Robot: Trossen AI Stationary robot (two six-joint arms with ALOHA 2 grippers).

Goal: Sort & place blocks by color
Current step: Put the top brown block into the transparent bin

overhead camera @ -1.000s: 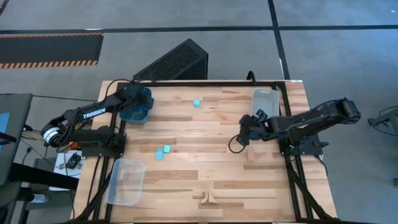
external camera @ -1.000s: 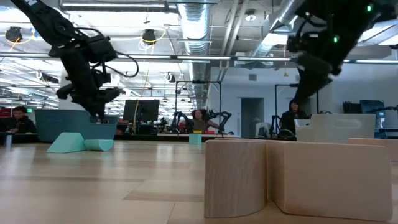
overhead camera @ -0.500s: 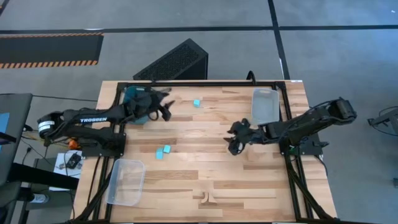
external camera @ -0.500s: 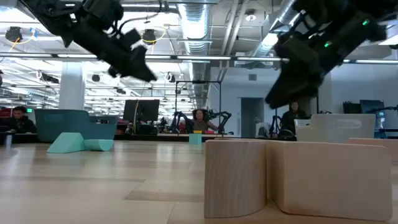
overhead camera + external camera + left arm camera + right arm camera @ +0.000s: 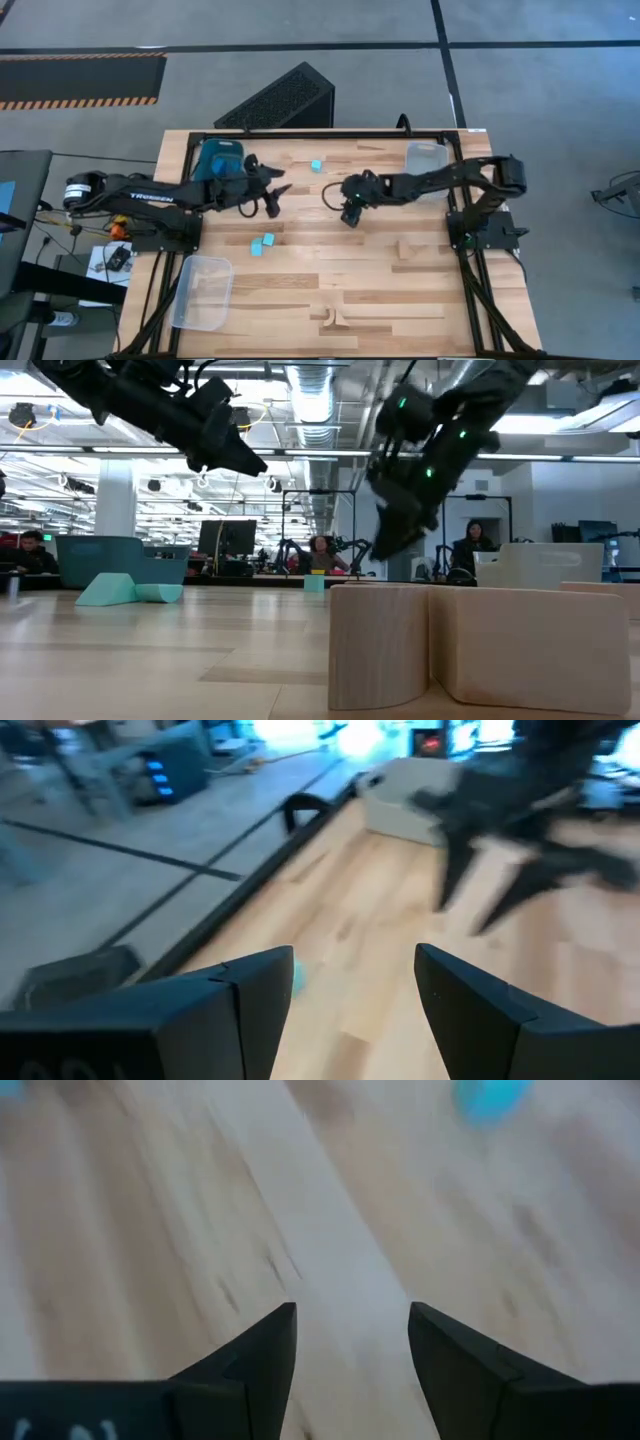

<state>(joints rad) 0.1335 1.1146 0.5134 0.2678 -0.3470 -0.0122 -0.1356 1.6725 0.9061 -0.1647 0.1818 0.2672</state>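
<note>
While both hover | left gripper (image 5: 274,193) open, empty | right gripper (image 5: 346,203) open | turquoise block (image 5: 316,166) lies between them, apart.

Floor: we see grey concrete (image 5: 300,30) crossed by dark seams, with an orange-and-black hazard strip (image 5: 80,80).
Table: we see pale wood planks (image 5: 330,270) in a black frame.
Ceiling: we see exposed ducts (image 5: 320,390) and hanging lights.
Room beyond: we see monitors (image 5: 225,540) and seated people (image 5: 320,550).
</note>
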